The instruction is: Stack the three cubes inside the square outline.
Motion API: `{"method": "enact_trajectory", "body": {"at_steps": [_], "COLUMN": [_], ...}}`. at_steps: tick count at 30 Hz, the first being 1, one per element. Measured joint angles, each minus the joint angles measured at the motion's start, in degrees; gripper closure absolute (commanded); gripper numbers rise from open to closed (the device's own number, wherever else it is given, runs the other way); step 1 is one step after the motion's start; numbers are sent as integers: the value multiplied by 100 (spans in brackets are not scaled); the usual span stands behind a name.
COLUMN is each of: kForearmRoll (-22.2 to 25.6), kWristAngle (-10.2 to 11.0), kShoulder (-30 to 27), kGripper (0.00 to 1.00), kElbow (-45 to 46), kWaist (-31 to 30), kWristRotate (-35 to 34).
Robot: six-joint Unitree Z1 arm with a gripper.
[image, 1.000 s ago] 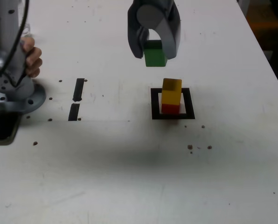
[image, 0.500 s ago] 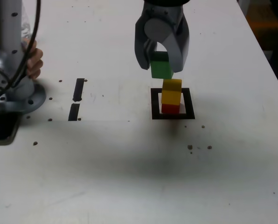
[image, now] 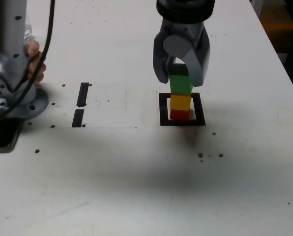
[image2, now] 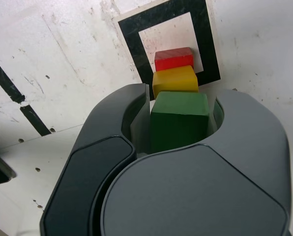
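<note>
Inside the square outline [image: 162, 108] [image2: 131, 39] a red cube [image: 180, 115] [image2: 173, 58] stands with a yellow cube [image: 180, 102] [image2: 174, 80] on top of it. My gripper [image: 181, 79] [image2: 180, 123] is shut on the green cube [image: 180, 82] [image2: 180, 118], directly over the yellow one. From the exterior view the green cube looks to be at the yellow cube's top, but I cannot tell if they touch.
Two short black tape strips [image: 81, 103] [image2: 18, 98] lie on the white table toward the exterior view's left. The arm's grey base [image: 14, 93] stands at that view's left edge, with a person's hand [image: 33, 61] behind it. A dark object [image: 1, 135] sits near the base.
The gripper has carried the green cube toward the exterior view's right and down, from behind the stack to directly over the yellow cube.
</note>
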Motion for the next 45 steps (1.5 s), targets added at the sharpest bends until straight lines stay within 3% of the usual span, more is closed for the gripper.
{"method": "enact_trajectory", "body": {"at_steps": [5,13,27,45], "kForearmRoll": [0,2,146,91], "kWristAngle": [134,144,81,81], "kShoulder": [0,29,27,28], "kGripper": [83,79,50,45], "kElbow": [22,48,46,-12], "kWaist": [0,0,0,0], "kWristRotate": [-58,-61,-61,-43]}}
